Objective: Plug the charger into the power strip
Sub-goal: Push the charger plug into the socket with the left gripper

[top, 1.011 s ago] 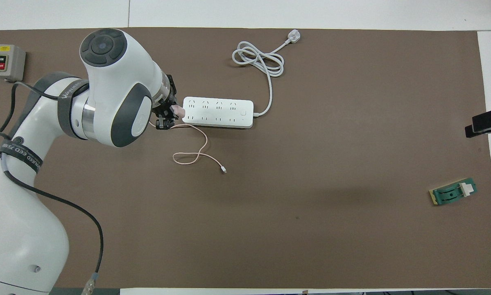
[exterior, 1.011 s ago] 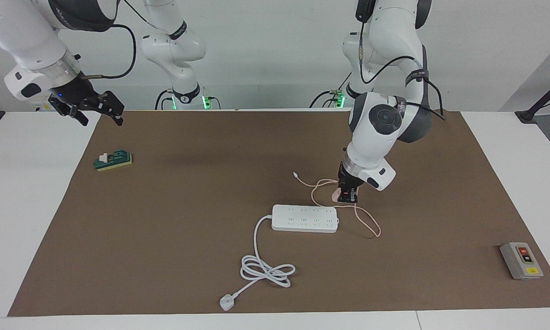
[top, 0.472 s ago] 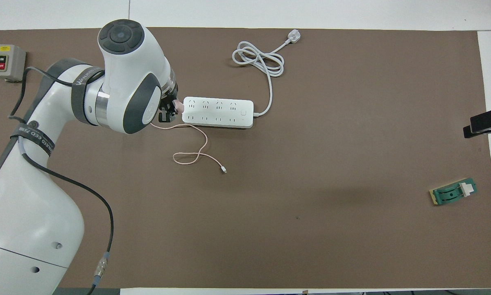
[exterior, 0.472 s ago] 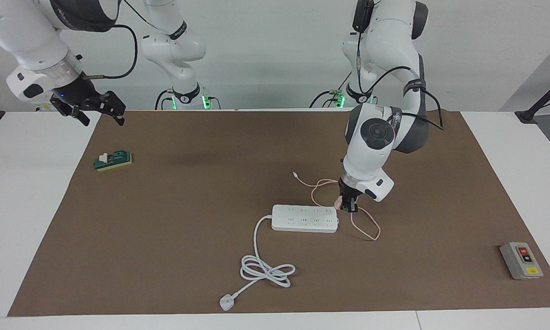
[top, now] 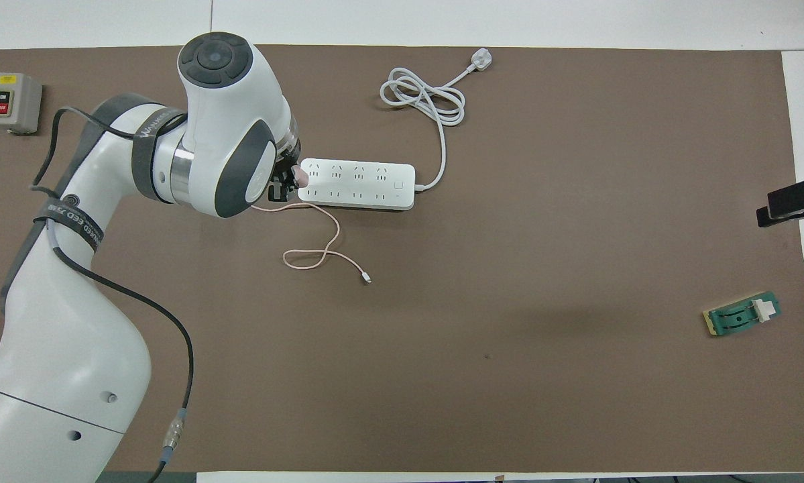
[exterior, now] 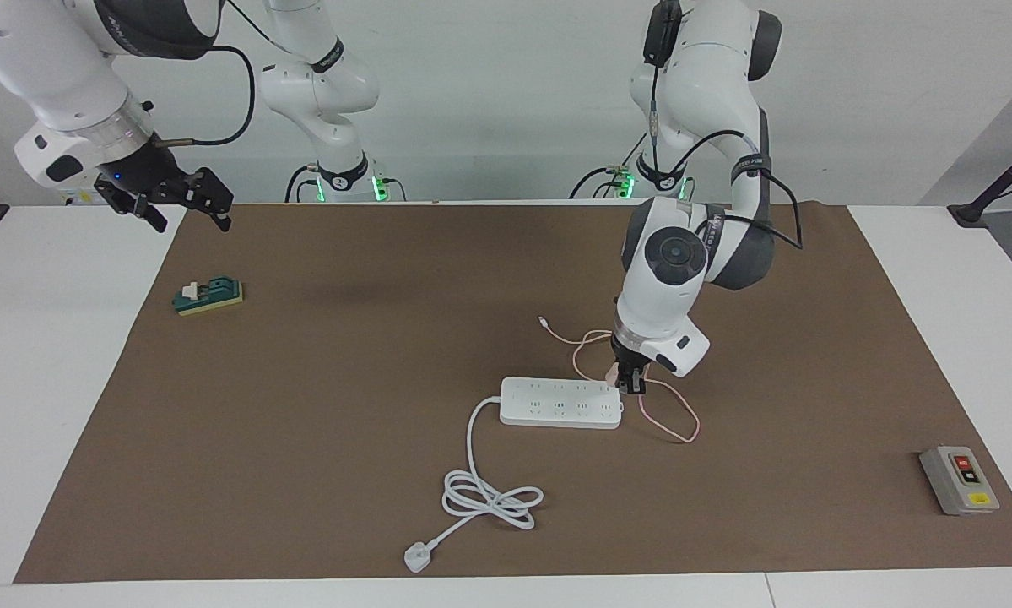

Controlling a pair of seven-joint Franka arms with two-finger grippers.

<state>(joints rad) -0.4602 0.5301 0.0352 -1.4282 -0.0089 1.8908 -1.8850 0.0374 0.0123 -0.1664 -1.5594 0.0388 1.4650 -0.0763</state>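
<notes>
Pink charger sits clenched in left claw over power strip's end.

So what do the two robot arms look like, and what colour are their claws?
Both arms are glossy white with rounded dark grey joints. The left arm has a round grey cap, a black band with white lettering and a thin black cable looping along it. The right arm carries a black cable too. The left gripper and right gripper are black.

You see a white table under a brown mat; on the mat lie a long white power strip, a grey button box and a small green block.
</notes>
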